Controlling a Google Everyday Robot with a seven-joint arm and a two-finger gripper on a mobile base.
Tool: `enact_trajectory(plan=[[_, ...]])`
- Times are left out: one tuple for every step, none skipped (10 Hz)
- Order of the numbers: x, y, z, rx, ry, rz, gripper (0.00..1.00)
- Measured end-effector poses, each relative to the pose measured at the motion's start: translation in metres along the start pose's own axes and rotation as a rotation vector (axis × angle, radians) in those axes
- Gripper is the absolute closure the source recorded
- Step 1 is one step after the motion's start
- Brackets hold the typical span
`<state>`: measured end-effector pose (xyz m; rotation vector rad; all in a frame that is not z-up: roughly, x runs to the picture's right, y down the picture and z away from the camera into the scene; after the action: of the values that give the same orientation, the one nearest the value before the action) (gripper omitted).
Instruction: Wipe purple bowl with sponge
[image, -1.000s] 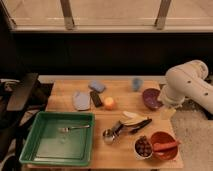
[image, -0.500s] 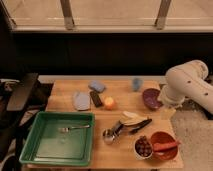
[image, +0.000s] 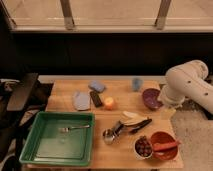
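The dark purple bowl (image: 151, 98) stands at the right edge of the wooden table (image: 120, 150), tilted a little toward the table's middle. The light-blue sponge (image: 96, 86) lies at the back of the table, left of centre, far from the bowl. The white robot arm (image: 187, 85) reaches in from the right, and its gripper (image: 161, 102) is high above the table just right of the bowl, partly hidden by the arm.
A flat grey-blue cloth (image: 81, 100), a dark block (image: 96, 98), an orange fruit (image: 109, 103) and a small blue cup (image: 136, 83) lie at the back. A green tray (image: 35, 145) holds a fork. Utensils (image: 127, 125) lie mid-table; an orange-red bowl (image: 162, 145) is front right.
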<state>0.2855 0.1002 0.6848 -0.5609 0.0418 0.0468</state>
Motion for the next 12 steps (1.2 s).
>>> enact_trajectory(plan=[[-0.002,-0.002,-0.001,0.008,-0.006,-0.003,0.35],[-0.008,-0.009,-0.002,0.020,-0.023,-0.009,0.35],[-0.019,-0.018,-0.003,0.029,-0.035,-0.021,0.35],[-0.038,-0.027,-0.003,0.042,-0.050,-0.040,0.35],[-0.057,-0.035,-0.005,0.056,-0.062,-0.051,0.35],[-0.084,-0.044,-0.006,0.072,-0.082,-0.066,0.35],[-0.117,-0.055,-0.007,0.094,-0.103,-0.073,0.35],[-0.137,-0.064,-0.008,0.116,-0.115,-0.057,0.35],[-0.167,-0.076,-0.011,0.147,-0.140,-0.027,0.35],[-0.185,-0.082,-0.013,0.162,-0.155,-0.014,0.35],[-0.195,-0.085,-0.014,0.171,-0.164,-0.003,0.35],[-0.199,-0.087,-0.015,0.176,-0.169,0.000,0.35]])
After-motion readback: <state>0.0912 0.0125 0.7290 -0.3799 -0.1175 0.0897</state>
